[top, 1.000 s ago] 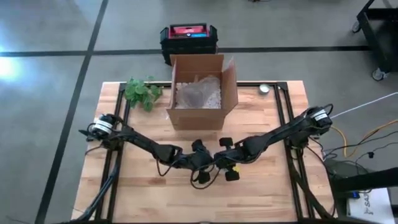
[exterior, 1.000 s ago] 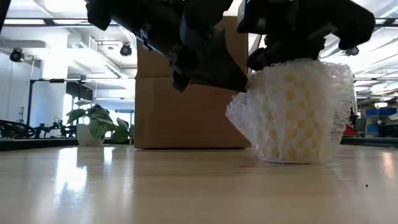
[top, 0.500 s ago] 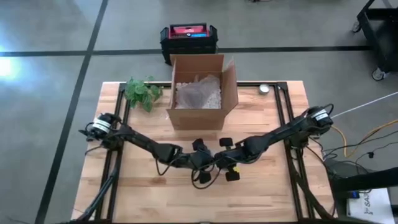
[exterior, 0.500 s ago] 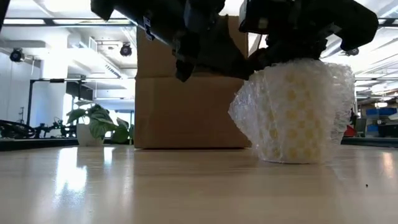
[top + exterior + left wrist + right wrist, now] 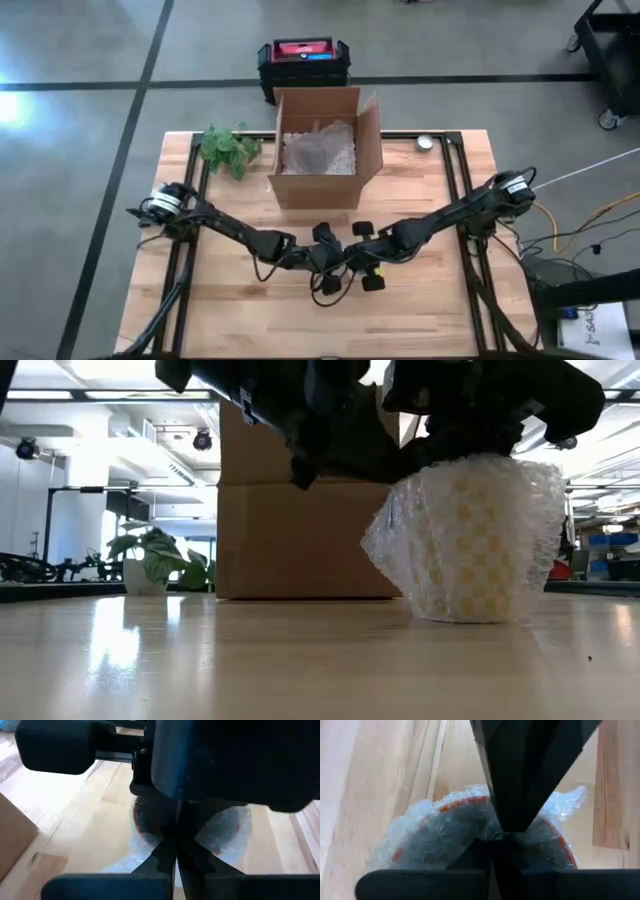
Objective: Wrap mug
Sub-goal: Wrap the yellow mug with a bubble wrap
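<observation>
mug veiled by bubble wrap, arms cropped at low view's top

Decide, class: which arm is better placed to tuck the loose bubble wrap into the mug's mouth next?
Probably the right. Its gripper is shut on the bubble wrap directly over the mug opening, while the left gripper pinches wrap at the rim's side and seems to steady it.
</observation>
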